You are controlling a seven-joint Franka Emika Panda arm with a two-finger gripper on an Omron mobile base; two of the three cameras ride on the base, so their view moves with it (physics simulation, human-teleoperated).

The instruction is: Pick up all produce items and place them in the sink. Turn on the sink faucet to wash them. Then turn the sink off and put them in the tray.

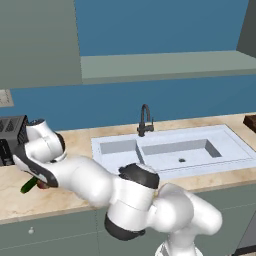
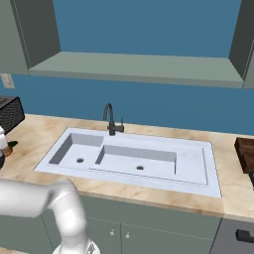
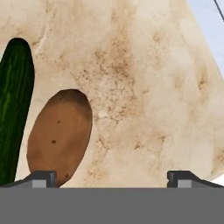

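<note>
The end effector [image 3: 112, 178] hangs low over the marbled beige bench [image 3: 144, 96] with its jaws spread wide and nothing between them; in the hand view the two dark fingertips [image 3: 43, 177] stand far apart at the bottom edge with bare bench between. Just off one fingertip lies the brown potato [image 3: 59, 135], an oval resting on the bench, partly ahead of that tip and outside the gap. Beside the potato, on the side away from the end effector's centre, lies the dark green cucumber [image 3: 15, 109], roughly parallel to it and close, though whether the two touch cannot be told. In the left base view the arm reaches out to the far left of the bench, and a tip of the cucumber [image 1: 29, 185] shows beneath the wrist. The pale double-basin sink [image 1: 227, 145] sits well away from the end effector, its basins bare, with the black faucet [image 1: 145, 120] upright behind it. The dark brown tray [image 2: 244, 154] rests farther still, beyond the sink at the bench's opposite end.
</note>
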